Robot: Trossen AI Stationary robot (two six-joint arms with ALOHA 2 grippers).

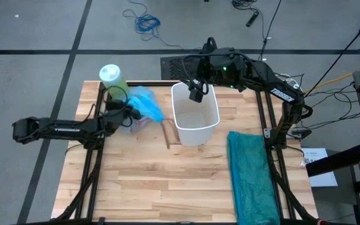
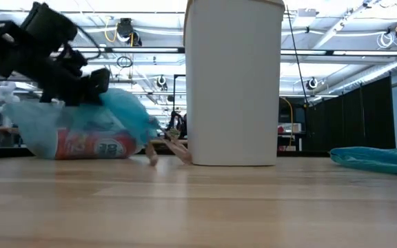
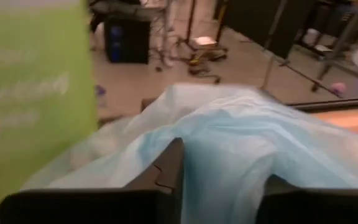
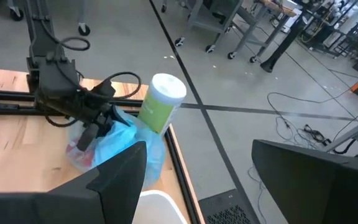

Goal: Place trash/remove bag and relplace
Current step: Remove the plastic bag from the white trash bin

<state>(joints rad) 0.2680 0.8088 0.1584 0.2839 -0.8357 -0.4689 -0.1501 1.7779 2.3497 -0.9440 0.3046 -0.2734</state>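
Left claw (image 1: 132,112) on bag (image 1: 147,103), green bottle (image 1: 112,77) beside.

1. The high view looked straight down on the whole tabletop (image 1: 167,181), taking in both arms and the grey floor around it.
2. The low view sat at tabletop height, facing level across the wood into the room, close to the bin (image 2: 234,83).
3. The left wrist view looked past its own fingers (image 3: 166,177), very near the bag (image 3: 241,143) and the bottle (image 3: 33,93).
4. The right wrist view looked from above the bin (image 4: 157,208) toward the left hand (image 4: 95,127); with the high view it shared bag, bottle and tabletop edge.
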